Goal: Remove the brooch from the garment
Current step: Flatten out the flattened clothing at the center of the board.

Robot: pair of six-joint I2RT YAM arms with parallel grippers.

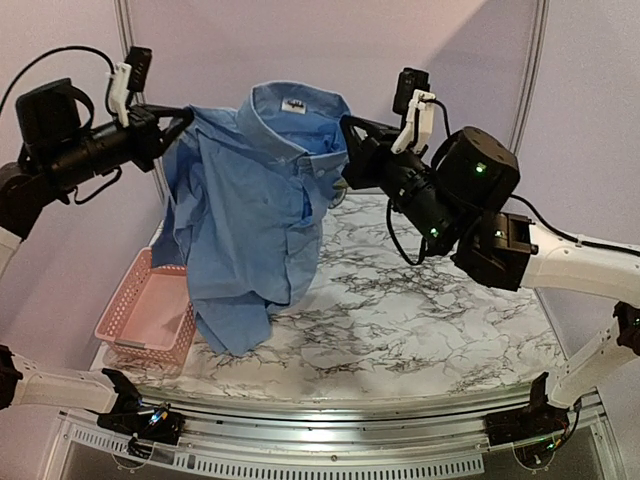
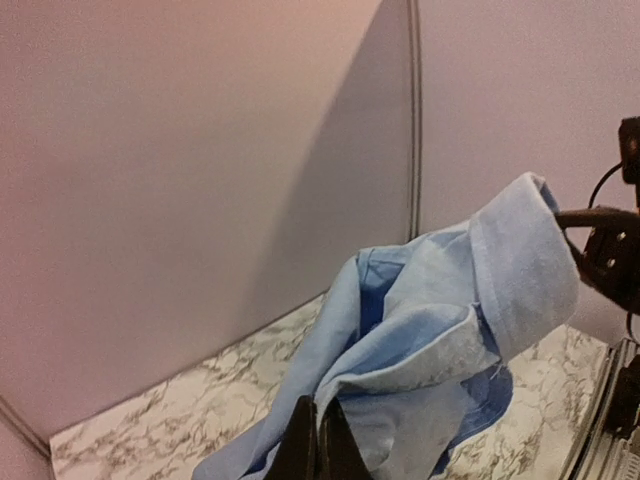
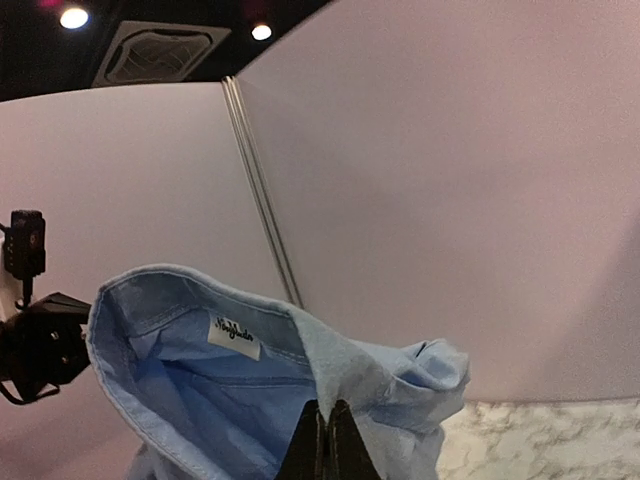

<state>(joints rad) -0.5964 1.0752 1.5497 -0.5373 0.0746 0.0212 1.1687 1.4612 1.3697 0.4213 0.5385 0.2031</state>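
Observation:
The garment [image 1: 250,210], a light blue collared shirt, hangs in the air between my two arms, its tail clear of the marble table. My left gripper [image 1: 183,117] is shut on the fabric at the shirt's left shoulder [image 2: 400,400]; its black fingers [image 2: 318,445] pinch a fold. At the collar's right side my right gripper [image 1: 348,128] is shut on the shirt, fingers [image 3: 328,445] clamped on the collar edge [image 3: 350,380]. A white label [image 3: 234,334] shows inside the collar. The brooch is not visible in any view.
A pink plastic basket [image 1: 150,310] sits at the table's left edge, partly under the hanging shirt. The marble table [image 1: 400,310] spreads to the right and front. Pale walls with a corner post [image 1: 125,30] close in behind.

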